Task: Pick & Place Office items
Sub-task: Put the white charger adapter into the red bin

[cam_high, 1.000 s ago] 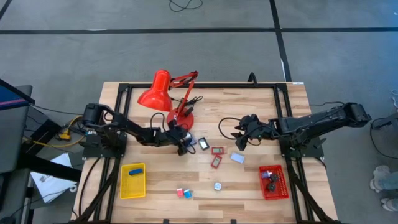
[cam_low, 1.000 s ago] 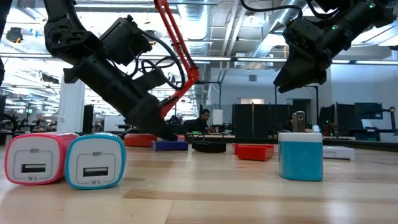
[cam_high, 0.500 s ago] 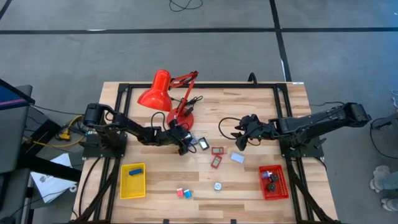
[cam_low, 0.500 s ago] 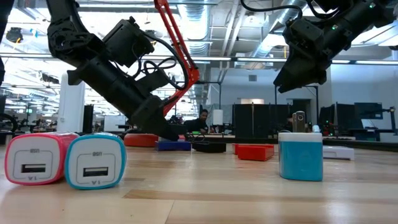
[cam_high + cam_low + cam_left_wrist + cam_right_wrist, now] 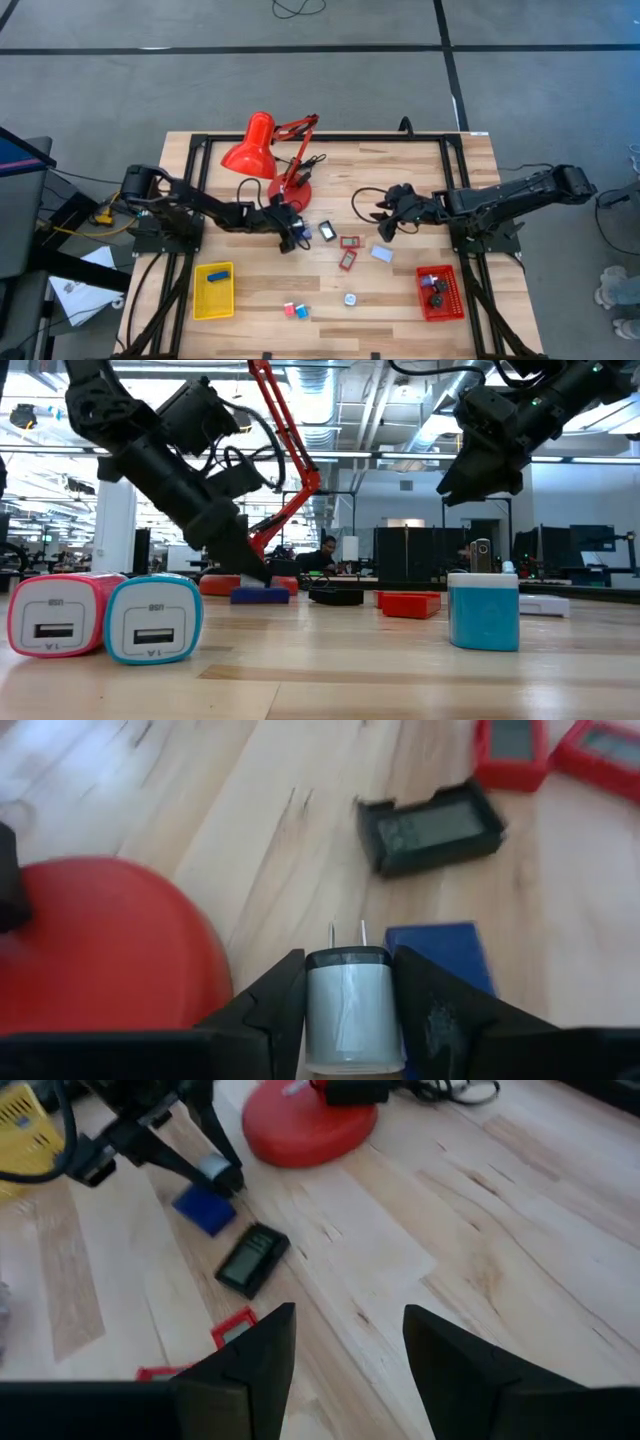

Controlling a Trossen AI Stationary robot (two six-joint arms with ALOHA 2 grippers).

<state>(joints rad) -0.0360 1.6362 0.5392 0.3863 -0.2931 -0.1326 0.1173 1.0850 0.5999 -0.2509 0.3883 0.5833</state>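
Beside lamp base (image 5: 95, 945), left end effector (image 5: 350, 982) gripping grey charger (image 5: 350, 1010), right end effector (image 5: 345, 1345) open.

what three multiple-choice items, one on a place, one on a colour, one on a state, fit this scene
1. Where does the blue block lie?
A. in the red tray
B. on the table beside the red lamp base
C. on the black item

2. What colour is the tray nearest the left arm?
A. yellow
B. green
C. white

3. What is the left gripper doing?
A. open and empty
B. shut on the lamp arm
C. shut on a grey plug adapter

B: the blue block lies on the table by the lamp base.
A: the tray is yellow.
C: the left gripper clamps the grey plug adapter.
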